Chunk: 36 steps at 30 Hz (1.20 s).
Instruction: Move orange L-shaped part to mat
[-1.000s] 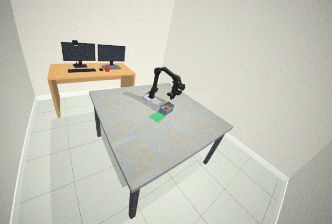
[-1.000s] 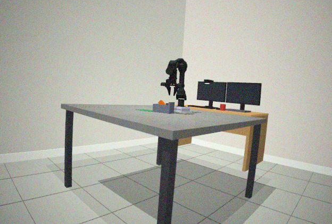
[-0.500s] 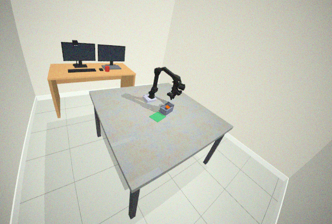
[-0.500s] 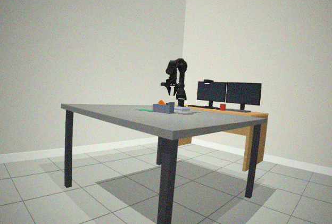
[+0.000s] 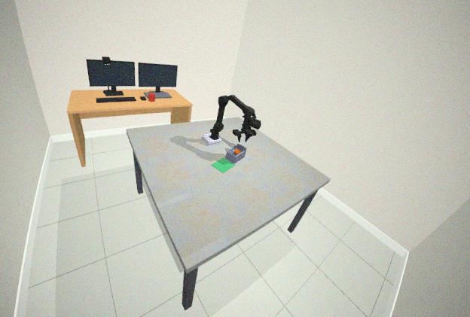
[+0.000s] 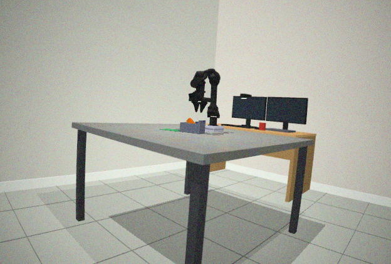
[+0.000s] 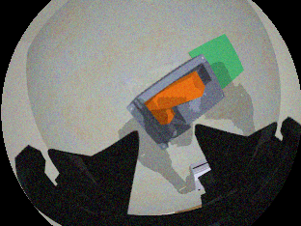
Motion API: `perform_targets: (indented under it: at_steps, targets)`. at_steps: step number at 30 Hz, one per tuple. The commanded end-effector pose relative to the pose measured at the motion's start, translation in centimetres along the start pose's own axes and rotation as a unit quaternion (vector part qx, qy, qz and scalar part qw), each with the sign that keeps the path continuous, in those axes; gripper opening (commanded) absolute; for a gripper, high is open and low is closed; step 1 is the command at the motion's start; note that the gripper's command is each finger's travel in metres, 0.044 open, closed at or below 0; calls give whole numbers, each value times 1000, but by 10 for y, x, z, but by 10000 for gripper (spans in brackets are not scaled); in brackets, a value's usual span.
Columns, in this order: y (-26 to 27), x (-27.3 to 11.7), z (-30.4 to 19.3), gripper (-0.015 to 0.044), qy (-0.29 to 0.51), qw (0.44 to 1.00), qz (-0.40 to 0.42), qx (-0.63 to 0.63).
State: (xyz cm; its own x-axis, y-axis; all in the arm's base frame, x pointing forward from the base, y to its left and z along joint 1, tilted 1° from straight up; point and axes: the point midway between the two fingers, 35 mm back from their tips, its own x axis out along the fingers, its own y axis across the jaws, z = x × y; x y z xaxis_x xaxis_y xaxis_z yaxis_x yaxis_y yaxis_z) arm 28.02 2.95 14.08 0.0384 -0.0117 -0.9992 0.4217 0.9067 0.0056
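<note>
The orange L-shaped part (image 5: 237,151) (image 6: 189,120) (image 7: 180,93) lies tilted in the grey tray (image 5: 236,157) (image 6: 190,127) (image 7: 166,81). Its plain end, toward the mat, stands up above the tray wall in the exterior view. Its L-shaped end is low, at the tray end away from the mat. The green mat (image 5: 223,166) (image 6: 168,130) (image 7: 219,49) lies flat beside the tray, with nothing on it. My gripper (image 5: 242,141) (image 6: 198,111) (image 7: 168,132) is open and empty, above the tray and clear of the part.
The arm's white base (image 5: 211,138) (image 6: 214,128) stands on the grey table (image 5: 227,207) (image 6: 141,137) near the tray. The tray's walls rise around the part. The arm's shadow falls across the tray and part of the mat. A wooden desk (image 5: 125,106) with monitors stands behind.
</note>
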Motion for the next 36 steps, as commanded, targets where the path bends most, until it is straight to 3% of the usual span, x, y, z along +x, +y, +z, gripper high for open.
perform_targets:
  at_steps: [1, 4, 6, 18, 26, 36]
  targets:
    - [-24, -3, 21, 280, -1, 949, 1, 317]
    - [-37, -3, 30, 280, -2, 886, 1, 463]
    - [-41, -4, 32, 280, -2, 868, 1, 496]
    - [-41, -3, 32, 280, -2, 868, 1, 496]
    - [-41, 26, 33, 280, -2, 868, 1, 496]
    - [-40, 34, 33, 280, -2, 868, 1, 496]
